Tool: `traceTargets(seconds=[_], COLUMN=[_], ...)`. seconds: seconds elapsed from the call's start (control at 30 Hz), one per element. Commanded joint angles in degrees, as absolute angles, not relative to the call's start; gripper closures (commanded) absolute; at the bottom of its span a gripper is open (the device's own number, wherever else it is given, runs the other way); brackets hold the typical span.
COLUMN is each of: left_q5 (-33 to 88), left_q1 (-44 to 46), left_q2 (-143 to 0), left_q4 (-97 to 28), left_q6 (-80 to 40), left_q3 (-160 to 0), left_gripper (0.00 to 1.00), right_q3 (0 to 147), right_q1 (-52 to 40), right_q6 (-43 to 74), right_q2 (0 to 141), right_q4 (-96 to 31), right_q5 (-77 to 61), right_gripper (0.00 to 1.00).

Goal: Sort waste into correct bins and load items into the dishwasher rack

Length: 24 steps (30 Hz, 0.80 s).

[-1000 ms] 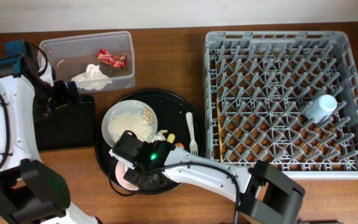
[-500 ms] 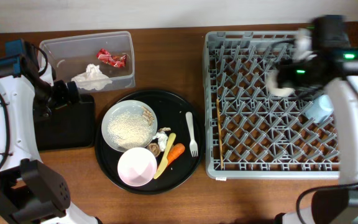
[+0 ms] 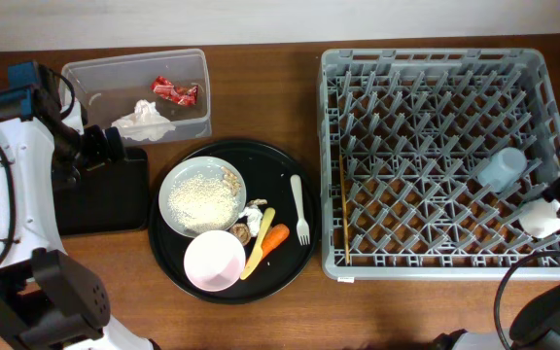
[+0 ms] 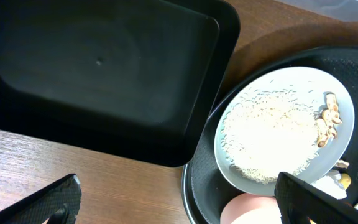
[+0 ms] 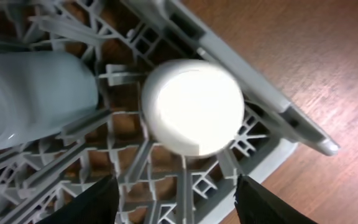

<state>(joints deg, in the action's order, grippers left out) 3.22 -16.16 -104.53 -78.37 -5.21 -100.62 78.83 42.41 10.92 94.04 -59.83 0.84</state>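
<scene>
Right gripper [image 5: 176, 183] part shut, still gripping the white round cup. White round cup [image 5: 194, 106] sits just ahead in a corner of the large grey plastic peg-floored rack [image 5: 197, 31], beside the light blue cup [image 5: 30, 99]. Placement step looks nearly finished. Next: let go, back off, reach across to the pink round bowl [image 3: 214, 261].
</scene>
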Motion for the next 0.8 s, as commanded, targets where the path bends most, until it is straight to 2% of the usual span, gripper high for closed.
traceTargets(seconds=[0.0, 0.03, 0.13, 0.2, 0.3, 0.43, 0.53, 0.6, 0.77], left_q5=[3.7, 3.7, 3.7, 3.7, 4.3, 4.3, 4.3, 4.3, 4.3], left_q1=[-16.3, -16.3, -16.3, -16.3, -15.5, -12.9, -12.9, -12.8, -12.8], left_q2=[-104.7, -104.7, -104.7, -104.7, -104.7, -104.7, -104.7, -104.7, -104.7], left_q4=[-78.5, -78.5, -78.6, -78.5, -78.6, -79.1, -79.2, -79.2, -79.2], left_q6=[-5.5, -5.6, -5.6, -5.6, -5.5, -5.5, -5.5, -5.5, -5.5], left_q3=[-100.6, -100.6, -100.6, -100.6, -100.6, -100.6, -100.6, -100.6, -100.6], left_gripper=[0.01, 0.01, 0.01, 0.01, 0.01, 0.01, 0.01, 0.01, 0.01], right_q3=[78.4, 78.4, 79.2, 82.0, 83.6, 83.5, 83.5, 83.5, 83.5], right_q1=[42.8, 42.8, 42.3, 38.4, 23.2, -0.8, -17.7, -30.6, -47.1], right_q6=[12.6, 12.5, 7.8, 4.6, -0.4, -4.1, -4.0, -2.0, 5.7], right_q2=[93.4, 93.4, 91.9, 88.5, 82.4, 84.1, 86.0, 92.6, 107.7], right_q4=[-59.6, -59.7, -60.1, -62.1, -65.9, -72.2, -69.8, -67.0, -55.0], right_q5=[3.2, 1.0, -13.2, -15.6, -15.9, -15.9, -15.9, -16.1, -16.1], right_gripper=[0.36, 0.36, 0.27, 0.24, 0.23, 0.27, 0.28, 0.3, 0.32])
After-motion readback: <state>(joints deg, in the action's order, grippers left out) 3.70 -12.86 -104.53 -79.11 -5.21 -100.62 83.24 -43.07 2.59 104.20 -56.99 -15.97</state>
